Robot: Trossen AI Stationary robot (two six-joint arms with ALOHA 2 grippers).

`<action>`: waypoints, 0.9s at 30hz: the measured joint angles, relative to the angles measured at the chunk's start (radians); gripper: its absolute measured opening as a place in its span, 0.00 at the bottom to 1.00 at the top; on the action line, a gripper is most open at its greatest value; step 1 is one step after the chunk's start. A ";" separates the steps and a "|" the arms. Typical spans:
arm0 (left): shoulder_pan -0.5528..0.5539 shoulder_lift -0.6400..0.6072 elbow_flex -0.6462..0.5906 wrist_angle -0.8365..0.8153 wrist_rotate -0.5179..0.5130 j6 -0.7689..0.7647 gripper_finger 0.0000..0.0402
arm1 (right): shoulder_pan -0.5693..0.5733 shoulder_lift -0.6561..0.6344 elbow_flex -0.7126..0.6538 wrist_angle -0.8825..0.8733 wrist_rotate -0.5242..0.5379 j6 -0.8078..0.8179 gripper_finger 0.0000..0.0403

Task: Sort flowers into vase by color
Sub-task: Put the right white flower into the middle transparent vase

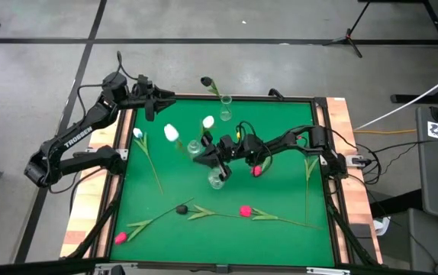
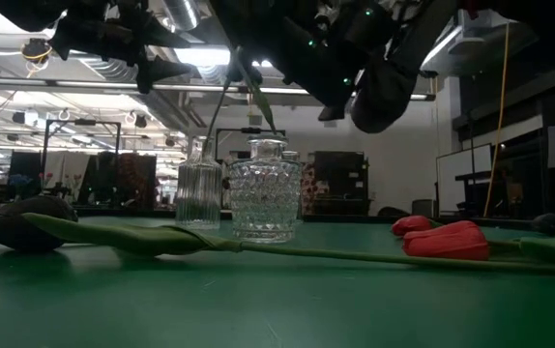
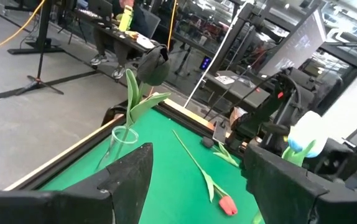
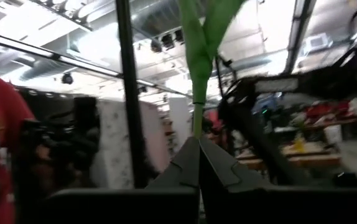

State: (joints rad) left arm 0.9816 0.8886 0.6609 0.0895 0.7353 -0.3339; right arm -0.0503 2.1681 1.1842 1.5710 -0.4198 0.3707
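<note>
My right gripper (image 1: 206, 156) hangs over the table's middle, above the glass vases (image 1: 217, 179) (image 1: 194, 147), shut on a white flower (image 1: 171, 132). A second white flower (image 1: 207, 122) rises beside it. At the far edge a black flower (image 1: 206, 81) stands with its stem in a vase (image 1: 225, 99). Lying flat on the green mat are pink flowers (image 1: 245, 210) (image 1: 120, 238) (image 1: 257, 169), a black flower (image 1: 181, 208) and a white one (image 1: 137, 134). My left gripper (image 1: 152, 103) waits open at the far left corner, touching nothing. My right gripper pinches the white flower's thin green stem (image 4: 197, 124) between the tips of its two shut fingers. The stem runs on out past the fingertips, in line with them. The flower is lifted off the mat and slants upward toward the table's left.
A black frame (image 1: 330, 137) borders the green mat. A loose green stem (image 1: 308, 176) lies near the right edge. Flowers lie strewn over the near half. In the low view a ribbed vase (image 2: 198, 193) and a cut-glass vase (image 2: 263, 188) stand close together.
</note>
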 joint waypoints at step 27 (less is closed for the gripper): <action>0.000 0.000 0.000 -0.003 -0.025 0.045 0.62 | -0.135 0.023 0.106 -0.029 0.079 -0.324 0.00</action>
State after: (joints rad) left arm 0.9816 0.8888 0.6609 0.0868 0.7099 -0.2886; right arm -0.1853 2.1910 1.2904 1.5417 -0.3403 0.0466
